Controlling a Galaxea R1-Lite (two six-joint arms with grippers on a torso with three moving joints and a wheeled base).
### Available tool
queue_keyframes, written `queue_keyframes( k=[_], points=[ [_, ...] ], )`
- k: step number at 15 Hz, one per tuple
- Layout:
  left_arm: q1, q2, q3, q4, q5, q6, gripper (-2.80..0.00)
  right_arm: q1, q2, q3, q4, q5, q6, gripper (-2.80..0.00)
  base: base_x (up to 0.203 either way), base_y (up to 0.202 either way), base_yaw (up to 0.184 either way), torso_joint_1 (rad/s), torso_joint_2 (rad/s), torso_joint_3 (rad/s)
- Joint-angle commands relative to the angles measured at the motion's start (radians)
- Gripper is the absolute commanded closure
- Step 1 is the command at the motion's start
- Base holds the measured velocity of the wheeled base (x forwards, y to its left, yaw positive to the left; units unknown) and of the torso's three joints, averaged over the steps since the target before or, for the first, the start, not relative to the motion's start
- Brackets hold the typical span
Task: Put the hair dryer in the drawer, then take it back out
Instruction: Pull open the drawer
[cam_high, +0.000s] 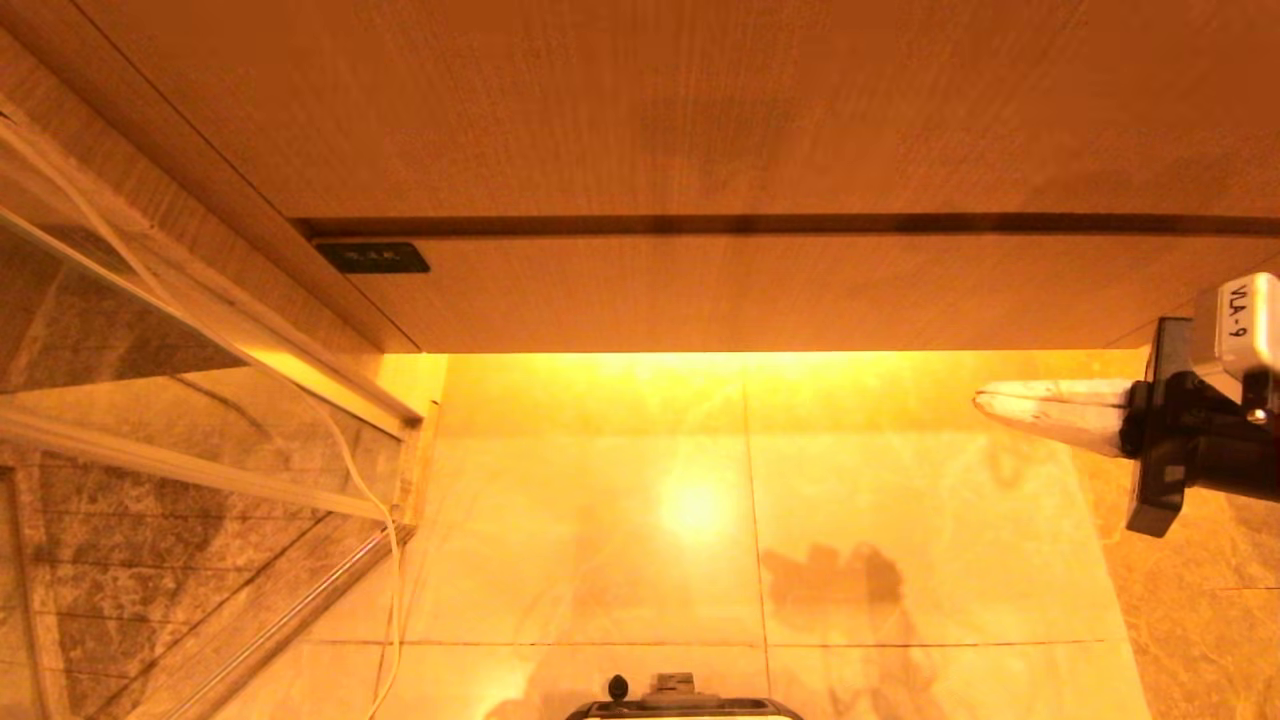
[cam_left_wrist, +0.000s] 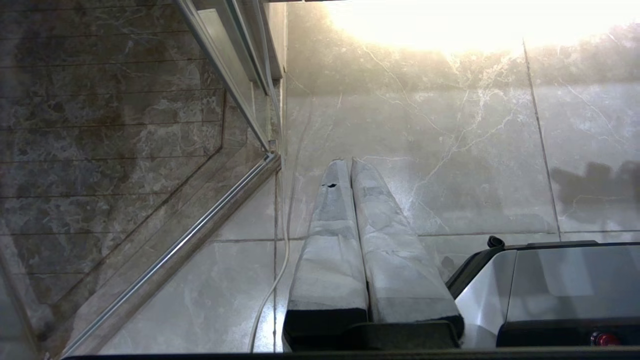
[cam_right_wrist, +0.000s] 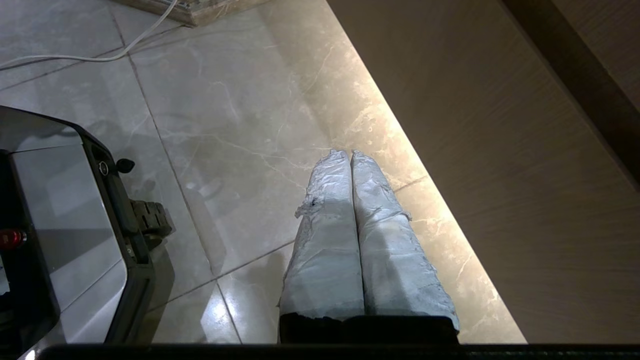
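Wood-grain is most of what the head view gives: the countertop (cam_high: 640, 100) across the top, and under it the drawer (cam_high: 760, 295), pushed fully in, flat front with a small black label (cam_high: 372, 257) at its left end. No sign of the hair dryer in any of the three views, so can't say where it is.

Below that it's glossy marble floor tile (cam_high: 600, 520) with a warm glow along the cabinet's base. A glass shower partition with a metal frame (cam_high: 200, 400) runs along the left, and a thin white cord (cam_high: 350, 470) trails down beside it.

The robot's base (cam_left_wrist: 550, 290) is only a sliver in the head view; both wrist views show its grey top and black edge properly. The left wrist view is also the only one showing the left gripper (cam_left_wrist: 347, 162), hanging over the floor near the partition's corner, taped fingers pressed together, holding nothing.

The right gripper (cam_high: 980, 400) comes in from the right edge, lying level below the drawer front, tips aimed left, fingers also closed tight and empty. The right wrist view puts it over the lit strip of floor beside the cabinet face.
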Motion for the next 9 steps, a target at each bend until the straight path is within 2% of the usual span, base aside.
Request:
queue_keyframes(
  k=[1, 2, 3, 5, 7, 9],
  points=[
    [0.000, 0.000, 0.002, -0.001, 0.000, 0.000, 0.00, 0.011, 0.041, -0.012, -0.009, -0.078, -0.011, 0.00, 0.000, 0.000, 0.000, 0.000, 0.00, 0.000],
    [0.000, 0.000, 0.002, -0.001, 0.000, 0.000, 0.00, 0.020, 0.062, -0.021, -0.014, -0.130, -0.016, 0.00, 0.000, 0.000, 0.000, 0.000, 0.00, 0.000],
    [0.000, 0.000, 0.002, -0.001, 0.000, 0.000, 0.00, 0.021, 0.063, -0.022, -0.016, -0.132, -0.017, -2.80, 0.000, 0.000, 0.000, 0.000, 0.00, 0.000],
    [0.000, 0.000, 0.002, -0.001, 0.000, 0.000, 0.00, 0.021, 0.063, -0.022, -0.016, -0.132, -0.017, -2.80, 0.000, 0.000, 0.000, 0.000, 0.00, 0.000],
    [0.000, 0.000, 0.002, -0.001, 0.000, 0.000, 0.00, 0.021, 0.095, -0.043, -0.022, -0.140, -0.075, -2.80, 0.000, 0.000, 0.000, 0.000, 0.00, 0.000],
    [0.000, 0.000, 0.002, -0.001, 0.000, 0.000, 0.00, 0.021, 0.106, -0.043, -0.025, -0.141, -0.073, -2.80, 0.000, 0.000, 0.000, 0.000, 0.00, 0.000]
  ],
)
